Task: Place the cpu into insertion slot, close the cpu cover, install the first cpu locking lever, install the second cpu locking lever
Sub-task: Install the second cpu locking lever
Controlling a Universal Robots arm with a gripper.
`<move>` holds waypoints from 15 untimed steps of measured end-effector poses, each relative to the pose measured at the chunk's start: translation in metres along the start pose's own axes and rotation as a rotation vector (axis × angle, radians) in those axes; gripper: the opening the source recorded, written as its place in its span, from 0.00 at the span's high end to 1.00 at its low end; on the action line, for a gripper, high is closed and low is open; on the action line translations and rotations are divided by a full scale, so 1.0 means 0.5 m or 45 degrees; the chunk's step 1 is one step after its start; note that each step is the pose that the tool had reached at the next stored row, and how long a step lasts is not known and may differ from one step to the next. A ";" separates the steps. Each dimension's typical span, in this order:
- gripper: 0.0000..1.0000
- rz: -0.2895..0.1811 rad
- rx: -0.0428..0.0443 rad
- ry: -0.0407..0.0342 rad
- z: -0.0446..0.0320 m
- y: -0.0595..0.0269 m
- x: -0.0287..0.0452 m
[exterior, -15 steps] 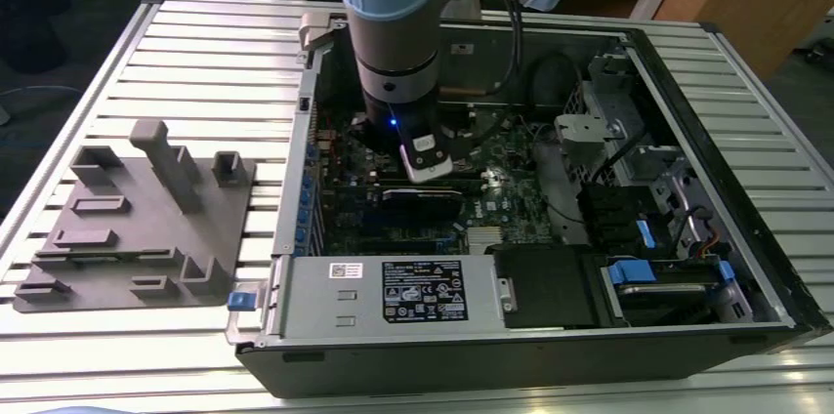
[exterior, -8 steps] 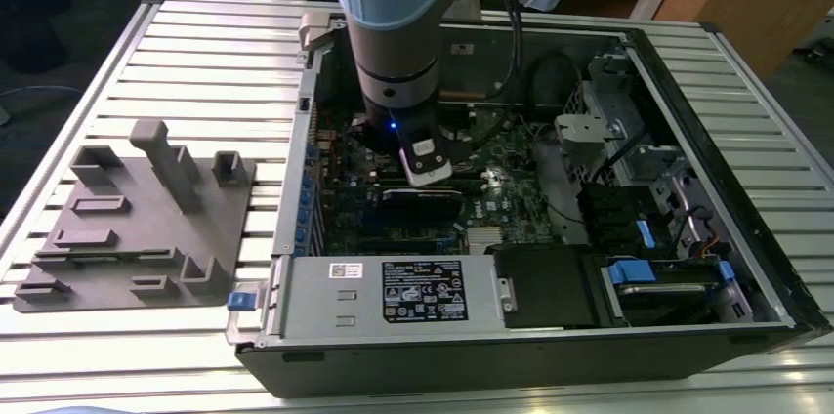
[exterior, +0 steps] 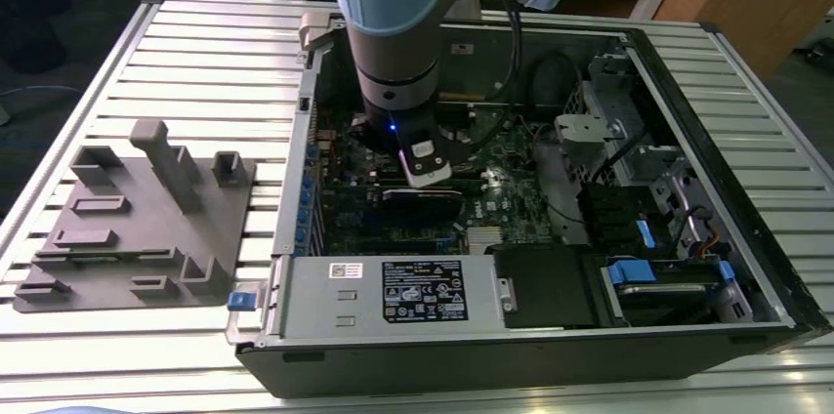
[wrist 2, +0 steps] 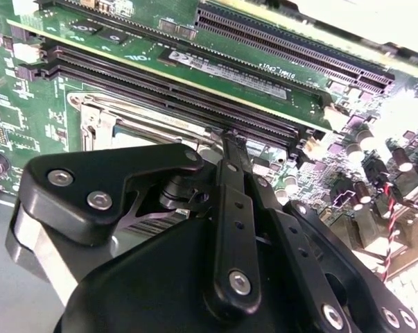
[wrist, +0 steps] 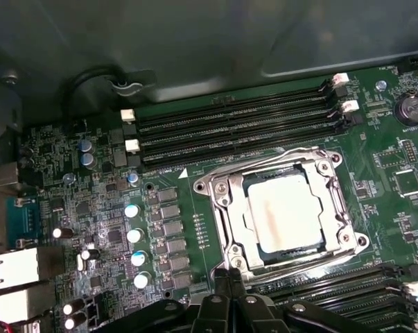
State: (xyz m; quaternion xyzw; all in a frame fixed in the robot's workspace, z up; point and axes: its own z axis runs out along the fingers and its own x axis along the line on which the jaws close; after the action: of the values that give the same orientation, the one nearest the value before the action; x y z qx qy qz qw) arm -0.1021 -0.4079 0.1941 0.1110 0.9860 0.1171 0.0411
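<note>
In the first wrist view the cpu [wrist: 286,211], a dull silver square, lies in the insertion slot [wrist: 349,241] on the green board. The cpu cover [wrist: 227,216], a silver frame, lies flat around it. A thin metal lever [wrist: 264,164] runs along the socket's side nearest the memory slots. My gripper [wrist: 226,272] is shut, its black fingertips together just off the socket's corner, with nothing seen between them. The second wrist view shows the gripper [wrist 2: 229,139] over the socket's edge [wrist 2: 101,125]. In the exterior view the gripper [exterior: 428,175] reaches down into the open computer case.
Long black memory slots [wrist: 236,132] flank the socket. Upright capacitors [wrist: 132,236] stand beside it. A grey metal box [exterior: 391,292] fills the case's near end, with cables and drive bays [exterior: 651,238] at the exterior view's right. A grey fixture plate [exterior: 131,228] lies on the slatted table.
</note>
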 end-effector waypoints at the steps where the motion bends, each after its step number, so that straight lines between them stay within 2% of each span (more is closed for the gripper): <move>1: 0.89 0.000 0.000 -0.0001 0.001 0.000 0.000; 15: 0.89 0.000 0.000 0.0001 0.007 -0.003 0.007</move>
State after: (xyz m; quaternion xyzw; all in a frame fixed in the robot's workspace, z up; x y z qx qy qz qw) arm -0.1055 -0.4079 0.1902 0.1110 0.9860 0.1173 0.0410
